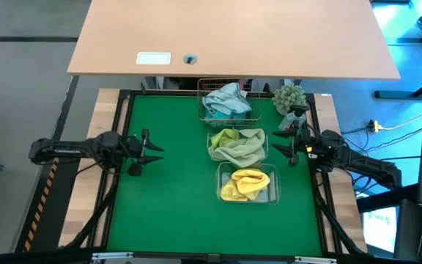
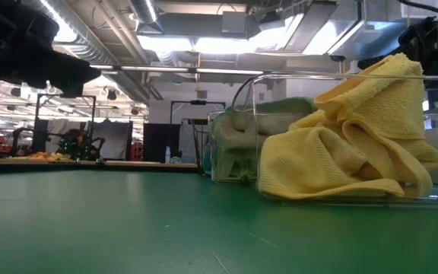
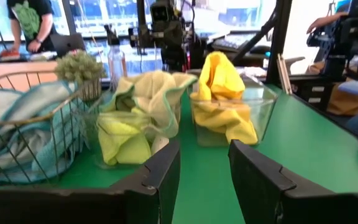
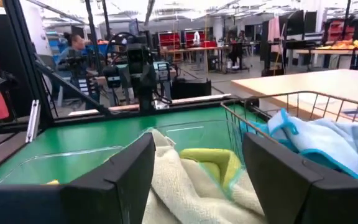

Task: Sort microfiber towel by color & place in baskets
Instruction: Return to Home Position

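Three baskets stand in a row down the green table's right-centre. The copper wire basket at the far end holds blue towels. The middle clear tub holds green towels, one draped over its rim. The near clear tub holds yellow towels. My left gripper hovers open over the table's left part, pointing at the tubs. My right gripper hovers open just right of the middle tub. Neither holds anything.
A small potted green plant stands at the table's far right corner, beside the wire basket. A light wooden desk lies beyond the far edge. Bare green mat spreads left and near. People and other equipment show in the room behind.
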Controlling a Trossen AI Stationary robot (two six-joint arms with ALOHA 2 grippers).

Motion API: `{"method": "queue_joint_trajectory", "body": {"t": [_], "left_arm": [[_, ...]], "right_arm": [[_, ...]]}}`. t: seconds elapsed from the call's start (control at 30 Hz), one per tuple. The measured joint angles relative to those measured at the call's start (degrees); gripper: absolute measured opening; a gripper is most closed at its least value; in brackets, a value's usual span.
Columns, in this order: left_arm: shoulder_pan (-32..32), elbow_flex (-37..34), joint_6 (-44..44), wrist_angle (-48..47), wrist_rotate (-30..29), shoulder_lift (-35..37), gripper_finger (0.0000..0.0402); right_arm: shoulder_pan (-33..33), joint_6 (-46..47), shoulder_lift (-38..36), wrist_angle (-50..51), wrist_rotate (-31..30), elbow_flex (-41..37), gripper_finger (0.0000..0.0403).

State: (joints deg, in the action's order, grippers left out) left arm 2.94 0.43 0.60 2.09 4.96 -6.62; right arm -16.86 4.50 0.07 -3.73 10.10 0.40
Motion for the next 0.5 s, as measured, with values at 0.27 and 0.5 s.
{"method": "queue_joint_trajectory", "body": {"t": [0.27, 0.5], "left_arm": [[0.0, 0.0, 0.0, 0.2, 0.0, 5.2, 0.0132], [0.0, 0.0, 0.0, 0.3, 0.0, 6.5, 0.0132]], "right_arm": [[0.0, 0.0, 0.0, -0.1, -0.5, 0.0, 0.0241], [0.0, 0.0, 0.1, 1.2, -0.5, 0.0, 0.0241]]}}
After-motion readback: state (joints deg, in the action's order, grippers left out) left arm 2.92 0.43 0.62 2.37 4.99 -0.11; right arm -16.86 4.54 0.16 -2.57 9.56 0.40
